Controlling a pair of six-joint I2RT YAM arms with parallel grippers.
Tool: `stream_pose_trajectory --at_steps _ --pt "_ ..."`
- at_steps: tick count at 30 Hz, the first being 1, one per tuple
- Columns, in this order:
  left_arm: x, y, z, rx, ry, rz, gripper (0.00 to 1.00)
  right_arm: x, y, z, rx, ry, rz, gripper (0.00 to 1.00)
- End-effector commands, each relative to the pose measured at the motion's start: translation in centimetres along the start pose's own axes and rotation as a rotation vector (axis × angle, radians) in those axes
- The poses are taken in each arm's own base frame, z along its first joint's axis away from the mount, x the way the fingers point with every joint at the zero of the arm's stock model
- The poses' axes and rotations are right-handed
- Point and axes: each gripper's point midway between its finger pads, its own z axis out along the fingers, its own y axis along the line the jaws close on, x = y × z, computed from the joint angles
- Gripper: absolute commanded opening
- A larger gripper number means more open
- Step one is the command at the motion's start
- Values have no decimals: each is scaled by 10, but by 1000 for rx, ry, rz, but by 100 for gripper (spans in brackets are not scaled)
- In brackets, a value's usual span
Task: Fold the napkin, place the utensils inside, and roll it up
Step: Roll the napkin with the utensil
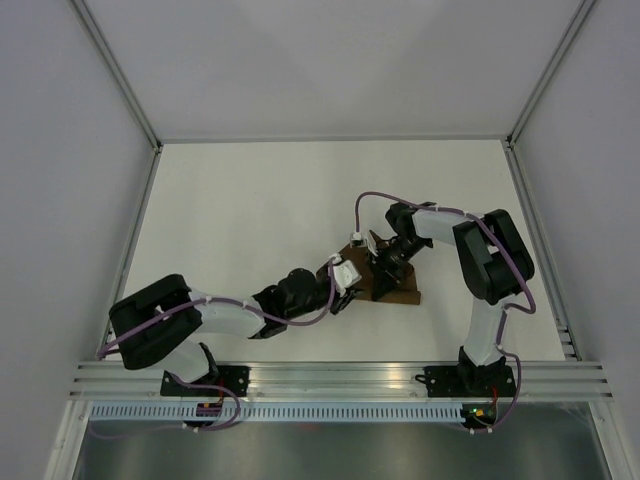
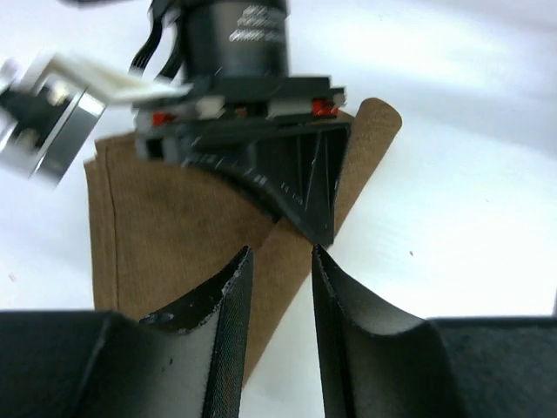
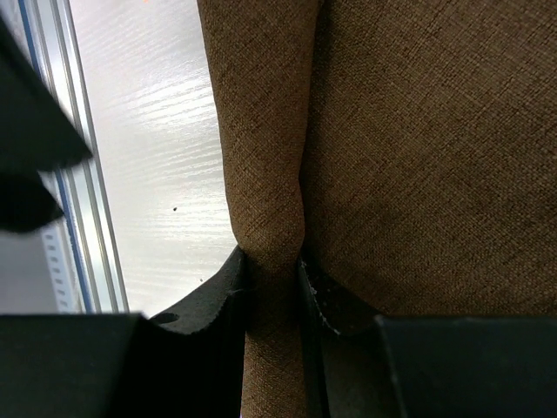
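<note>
One brown napkin (image 1: 398, 292) lies partly rolled on the worktop (image 1: 250, 200) between two arms. Right fingers (image 3: 218, 300) pinch its rolled edge; left fingers (image 2: 348, 296) are held partly open above the napkin, empty.

Rolled edge of the napkin (image 3: 418, 157) between the right fingers (image 3: 216, 300).
</note>
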Motion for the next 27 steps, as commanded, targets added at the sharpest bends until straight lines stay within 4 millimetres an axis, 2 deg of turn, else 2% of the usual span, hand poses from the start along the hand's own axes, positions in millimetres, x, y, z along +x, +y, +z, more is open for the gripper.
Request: stream_pose_trajectory --at_steps 1,2,5,9,11,14,15,22,27 --pt "-13 15 17 -125 29 296 39 50 -23 5 46 189 30 1" --pt "0 3 21 -101 71 344 39 50 -25 6 40 189 36 0" --pt "4 -11 29 -70 97 440 40 49 -25 7 25 189 52 1" --pt "28 -20 35 -34 161 534 44 50 -26 7 10 195 66 0" --pt "35 -25 35 -18 170 552 50 51 -26 7 4 199 66 0" --pt "40 -26 36 -10 182 564 54 53 -26 6 0 203 66 1" --pt "42 -26 36 -9 188 572 60 53 -26 6 0 204 67 0" --pt "52 -24 41 -4 214 623 61 57 -26 9 -14 209 78 1" --pt "61 -32 48 42 243 649 62 59 -27 11 -26 219 87 0"
